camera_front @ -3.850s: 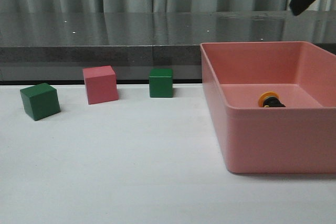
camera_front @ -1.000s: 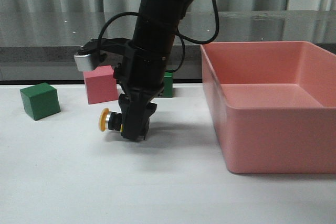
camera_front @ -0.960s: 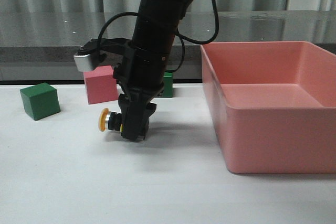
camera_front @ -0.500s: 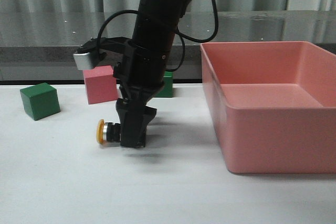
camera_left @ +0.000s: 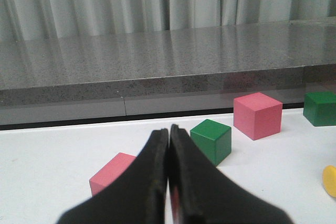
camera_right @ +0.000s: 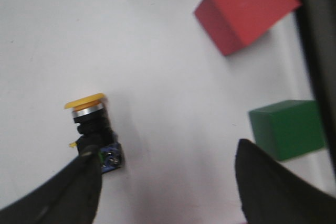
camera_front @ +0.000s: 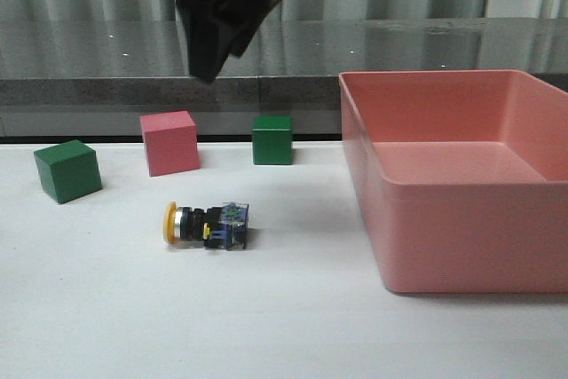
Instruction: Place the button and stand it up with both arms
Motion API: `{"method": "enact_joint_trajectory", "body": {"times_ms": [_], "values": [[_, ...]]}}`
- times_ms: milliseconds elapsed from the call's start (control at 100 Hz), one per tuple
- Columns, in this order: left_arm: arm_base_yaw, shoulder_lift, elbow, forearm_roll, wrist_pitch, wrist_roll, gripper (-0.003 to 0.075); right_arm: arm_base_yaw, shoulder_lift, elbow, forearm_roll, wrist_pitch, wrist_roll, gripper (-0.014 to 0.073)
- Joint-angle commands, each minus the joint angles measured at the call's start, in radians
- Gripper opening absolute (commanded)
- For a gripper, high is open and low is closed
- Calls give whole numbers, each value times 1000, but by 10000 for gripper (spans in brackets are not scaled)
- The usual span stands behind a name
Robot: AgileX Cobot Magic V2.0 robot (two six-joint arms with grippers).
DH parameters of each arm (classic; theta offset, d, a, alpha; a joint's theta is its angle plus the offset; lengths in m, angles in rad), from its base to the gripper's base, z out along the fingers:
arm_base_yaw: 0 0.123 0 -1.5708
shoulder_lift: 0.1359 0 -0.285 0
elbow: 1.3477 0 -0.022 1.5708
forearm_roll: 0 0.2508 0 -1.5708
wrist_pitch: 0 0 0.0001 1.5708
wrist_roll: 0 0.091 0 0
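The button [camera_front: 206, 224] lies on its side on the white table, yellow cap to the left, clear bluish base to the right. My right gripper [camera_front: 209, 68] hangs high above it, open and empty. In the right wrist view the button [camera_right: 93, 129] lies below the open gripper [camera_right: 168, 192], beside one black finger [camera_right: 68, 195]. My left gripper [camera_left: 169, 130] is shut and empty, high over the table. Only the edge of the yellow cap [camera_left: 330, 180] shows in the left wrist view, well apart from the gripper. The left arm is out of the front view.
A large pink bin [camera_front: 444, 219] stands at the right, nothing showing inside. A green cube [camera_front: 67, 170], a pink cube [camera_front: 169, 142] and a second green cube [camera_front: 272, 139] stand behind the button. Another pink cube [camera_left: 118, 171] lies below my left gripper.
My right gripper set the button down on its side, let go of it, and has risen straight up and away. The button stays where it was put.
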Motion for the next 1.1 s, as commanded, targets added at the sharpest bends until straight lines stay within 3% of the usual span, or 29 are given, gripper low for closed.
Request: {"method": "enact_joint_trajectory", "body": {"times_ms": [0,190,250,470,610,1090], "values": [[-8,-31,46,-7,-77,-11,-19,-32,-117,-50,-43,95,71,367],[-8,-31,46,-7,-77,-11,-19,-146,-213,-54,-49,95,257,2],[-8,-31,46,-7,-77,-11,-19,-185,-234,-54,-45,95,293,-74],[-8,-31,46,-7,-77,-11,-19,-323,-328,-24,-41,95,363,-57],[-8,-31,46,-7,-77,-11,-19,-389,-440,122,-41,45,372,-57],[-8,-31,46,-7,-77,-11,-19,-543,-1136,1198,-42,-603,412,-57]]}}
